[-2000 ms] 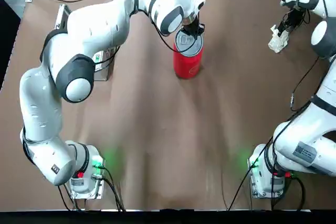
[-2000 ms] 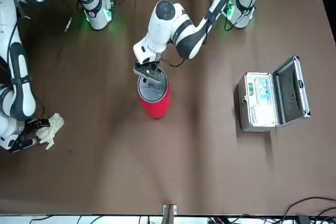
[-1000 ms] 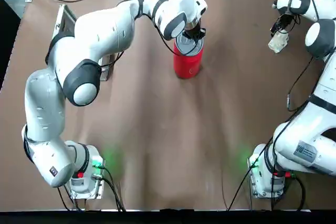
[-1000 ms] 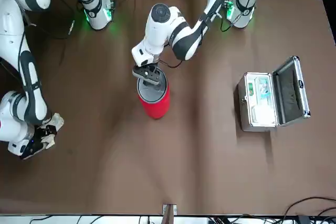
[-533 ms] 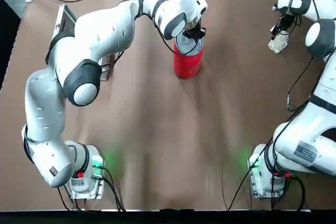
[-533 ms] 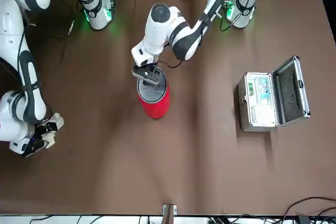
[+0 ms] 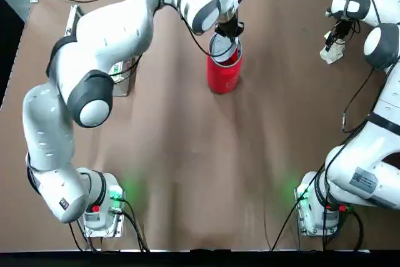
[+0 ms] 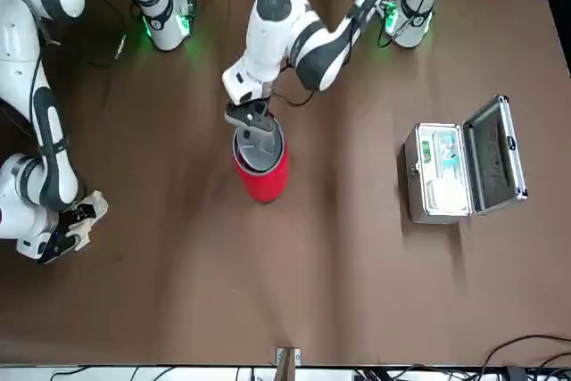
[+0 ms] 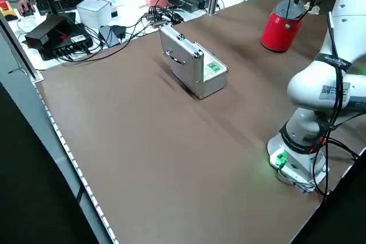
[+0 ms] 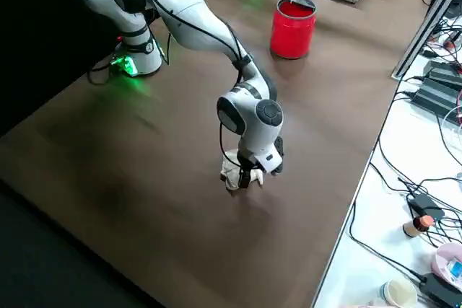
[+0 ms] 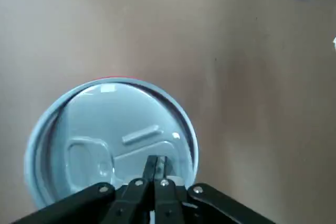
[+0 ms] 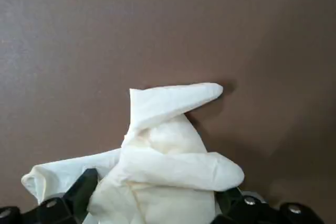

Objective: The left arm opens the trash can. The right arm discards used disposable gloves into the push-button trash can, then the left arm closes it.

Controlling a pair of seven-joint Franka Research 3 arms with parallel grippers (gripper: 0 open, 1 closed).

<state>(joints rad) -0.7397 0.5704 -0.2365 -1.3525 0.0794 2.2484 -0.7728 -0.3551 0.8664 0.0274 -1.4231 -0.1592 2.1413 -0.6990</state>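
The left claw [image 11: 156, 174] hangs just over the lid [image 11: 113, 140] of the red trash can [image 7: 223, 73], its two fingers pinched together with nothing between them, their tips at the lid's rim. The can stands upright toward the far edge of the table [image 7: 187, 167], about midway between the left and right edges. From overhead the silver lid looks tipped up, with red showing at one side, so it seems the button has been pressed and the can is opening, though how wide I cannot tell.

The right claw [image 10: 249, 177] is down at the far right corner of the table, its fingers set either side of the gloves [image 12: 168, 156]. The white wad sits between them and seems to rest on the table; the grip is still open around it.

To do this step well, the left arm should lift straight up and clear of the lid, so it does not knock it shut or tip the light can. The right arm should lift the wad high enough that no trailing finger of the gloves drags, then carry it over the opening before letting go. The silver case [image 8: 459, 167] sits open near the left edge, well apart from all this.
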